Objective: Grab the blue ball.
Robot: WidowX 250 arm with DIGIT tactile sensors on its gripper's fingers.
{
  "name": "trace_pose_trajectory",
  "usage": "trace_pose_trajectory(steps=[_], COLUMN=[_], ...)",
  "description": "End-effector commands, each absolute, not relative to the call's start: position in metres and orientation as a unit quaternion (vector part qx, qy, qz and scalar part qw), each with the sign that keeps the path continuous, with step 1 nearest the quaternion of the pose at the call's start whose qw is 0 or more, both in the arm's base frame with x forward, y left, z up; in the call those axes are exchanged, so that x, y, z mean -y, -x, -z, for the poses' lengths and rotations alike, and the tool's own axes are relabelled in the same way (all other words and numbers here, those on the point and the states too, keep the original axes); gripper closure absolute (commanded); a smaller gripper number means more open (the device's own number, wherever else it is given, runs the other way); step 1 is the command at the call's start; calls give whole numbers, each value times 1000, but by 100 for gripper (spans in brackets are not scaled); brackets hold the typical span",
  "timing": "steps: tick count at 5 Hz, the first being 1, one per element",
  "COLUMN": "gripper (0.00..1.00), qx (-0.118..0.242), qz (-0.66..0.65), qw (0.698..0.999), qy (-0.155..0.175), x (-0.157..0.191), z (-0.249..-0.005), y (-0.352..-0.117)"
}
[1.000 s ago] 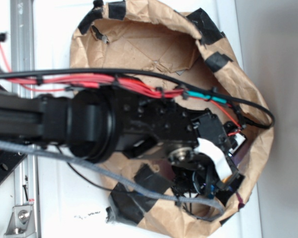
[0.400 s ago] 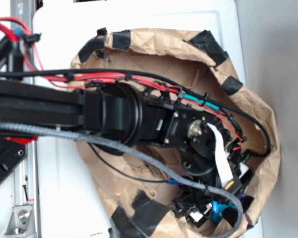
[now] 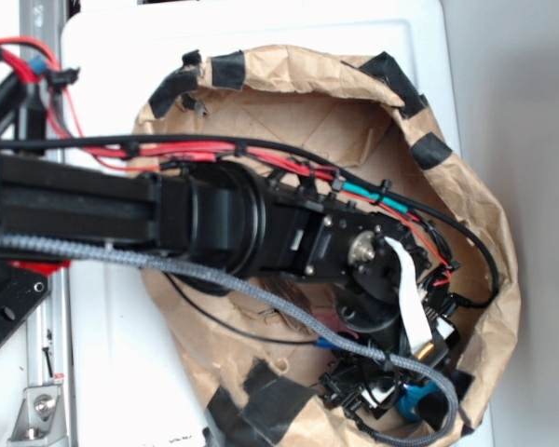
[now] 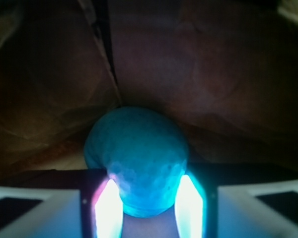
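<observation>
**A:** Where is the blue ball [image 4: 136, 161]?

**B:** Between the fingers of the gripper [image 4: 144, 206], right in front of the wrist camera. In the exterior view only a bit of teal [image 3: 413, 402] shows, low in the crumpled brown paper bag [image 3: 466, 200], under the black arm [image 3: 214, 228].

**A:** And the fingers, how do they stand?

**B:** Narrowed to the ball's width. The two glowing pads [image 4: 108, 208] sit against its lower sides, one on each flank, with no gap that I can see. I judge it a grip, though how firm I cannot tell.

**A:** Why reach in so deep?

**B:** The ball lies at the bottom of the bag, near the far wall, so the arm has to stretch across the opening and tip the wrist down. The red cables [image 3: 196, 149] and the grey braided hose [image 3: 261, 293] trail over the rim with it.

**A:** Why pinch it so low?

**B:** Probably because a round thing slips out unless held at its widest part.
</observation>
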State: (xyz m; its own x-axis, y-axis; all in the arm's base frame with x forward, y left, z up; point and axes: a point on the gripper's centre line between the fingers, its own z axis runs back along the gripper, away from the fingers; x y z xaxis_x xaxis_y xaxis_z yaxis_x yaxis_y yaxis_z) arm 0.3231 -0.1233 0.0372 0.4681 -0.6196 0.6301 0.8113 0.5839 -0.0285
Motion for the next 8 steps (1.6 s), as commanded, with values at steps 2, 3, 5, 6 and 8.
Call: trace_pose_trajectory(steps=[2,3,5,6,8], gripper=[100,100,100,100,100], qx=[320,270,173,188,120], qz=[397,312,205,175,118], qw=[851,910,962,963,984], qy=[127,46,-48,-79,-57], x=[110,67,-7,-1,1], z=[-68,-84,-121,-146,-148], y=[-309,-289,-249,-249,-246])
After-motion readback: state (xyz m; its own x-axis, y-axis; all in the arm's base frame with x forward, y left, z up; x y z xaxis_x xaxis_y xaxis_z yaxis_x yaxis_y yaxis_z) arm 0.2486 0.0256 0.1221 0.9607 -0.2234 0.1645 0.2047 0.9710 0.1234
